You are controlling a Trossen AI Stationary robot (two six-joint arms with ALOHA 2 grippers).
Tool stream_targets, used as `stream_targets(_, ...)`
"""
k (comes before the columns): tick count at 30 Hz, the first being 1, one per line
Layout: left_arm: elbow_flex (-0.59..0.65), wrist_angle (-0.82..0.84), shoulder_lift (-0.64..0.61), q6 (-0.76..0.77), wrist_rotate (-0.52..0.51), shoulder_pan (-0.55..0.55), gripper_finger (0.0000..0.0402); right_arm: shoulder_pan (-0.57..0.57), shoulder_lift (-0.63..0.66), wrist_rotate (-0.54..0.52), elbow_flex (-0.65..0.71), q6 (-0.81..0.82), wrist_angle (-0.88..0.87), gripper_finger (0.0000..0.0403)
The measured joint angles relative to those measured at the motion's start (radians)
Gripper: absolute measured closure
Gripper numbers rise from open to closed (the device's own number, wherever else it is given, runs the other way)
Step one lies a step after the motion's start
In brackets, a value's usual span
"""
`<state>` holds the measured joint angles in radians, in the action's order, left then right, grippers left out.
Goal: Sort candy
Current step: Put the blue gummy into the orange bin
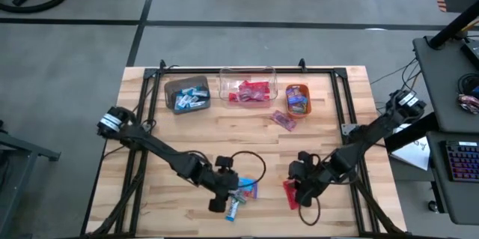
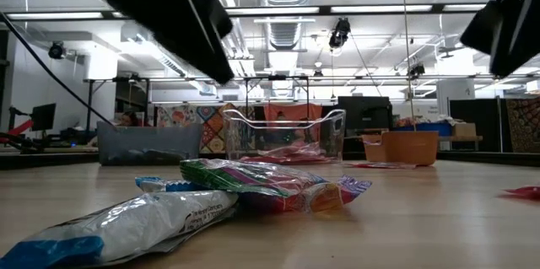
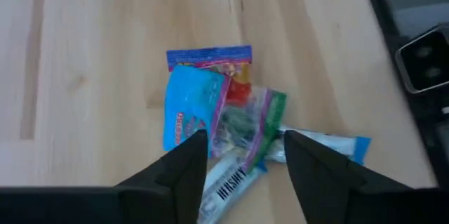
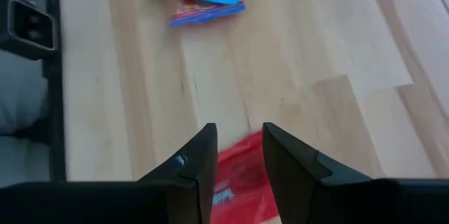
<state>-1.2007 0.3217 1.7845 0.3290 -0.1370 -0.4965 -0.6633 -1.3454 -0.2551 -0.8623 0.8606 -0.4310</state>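
Note:
A small pile of candy in blue, green and pink wrappers lies near the table's front, on top of a blue-and-white sweet. My left gripper hangs open above the pile, one finger on each side of it, touching nothing. A single red candy lies flat on the wood to the right of the pile. My right gripper hovers over the red candy with a narrow gap between its fingers. In the low view both arms stay high above the tabletop.
Three bins stand in a row at the far edge: a dark grey one with blue-and-white sweets, a clear one with red ones, and an orange one. A pink sweet lies in front of the orange bin. Black frame rails run along the table's sides.

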Motion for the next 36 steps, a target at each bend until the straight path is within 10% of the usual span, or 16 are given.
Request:
stream_targets(17, 0.001, -0.114, 0.174, -0.002, -0.056, 0.041, 0.0214, -0.016, -0.042, -0.01, 0.0, -0.015, 0.057, 0.0304)
stream_targets(36, 0.007, -0.113, 0.189, -0.052, -0.112, 0.042, 0.0395, -0.016, -0.044, -0.185, 0.001, -0.116, 0.149, 0.0311)
